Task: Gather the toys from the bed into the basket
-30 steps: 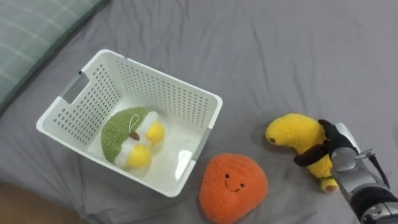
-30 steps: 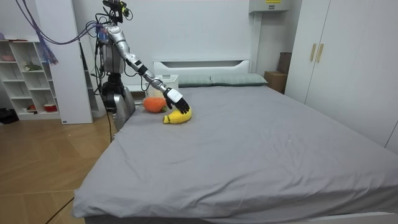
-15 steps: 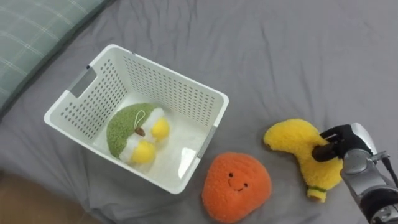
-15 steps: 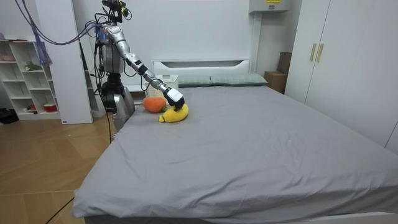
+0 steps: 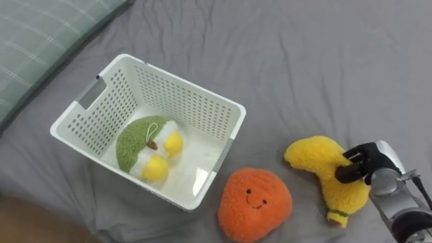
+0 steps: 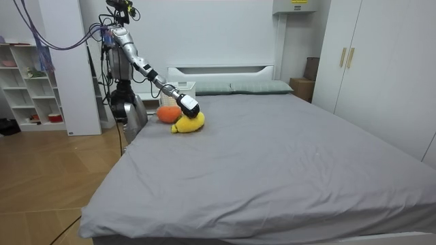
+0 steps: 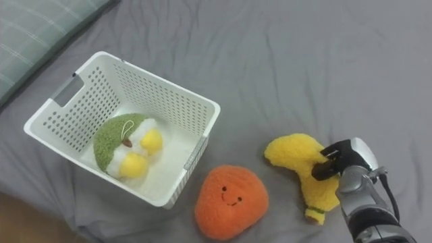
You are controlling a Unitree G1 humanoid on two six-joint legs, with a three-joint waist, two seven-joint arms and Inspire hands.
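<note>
Our right hand (image 5: 371,164) clenches the banana toy (image 5: 322,165) on the bed (image 5: 304,67), we judge for carrying to the basket (image 5: 196,108), which holds 1 green toy (image 5: 133,138); the orange toy (image 5: 255,202) lies beside.

The bed (image 5: 324,61) is made up with a plain grey sheet, a little creased, and most of it lies bare from where I stand. By the edge nearest the robot a white perforated basket (image 5: 182,98) sits flat on the sheet. Just beside the basket's near corner lies a round orange plush toy (image 5: 254,202) with a stitched smile. Near that, to the robot's right, is a yellow banana plush (image 5: 317,158). A green checked pillow (image 5: 40,40) lies beyond the basket.
</note>
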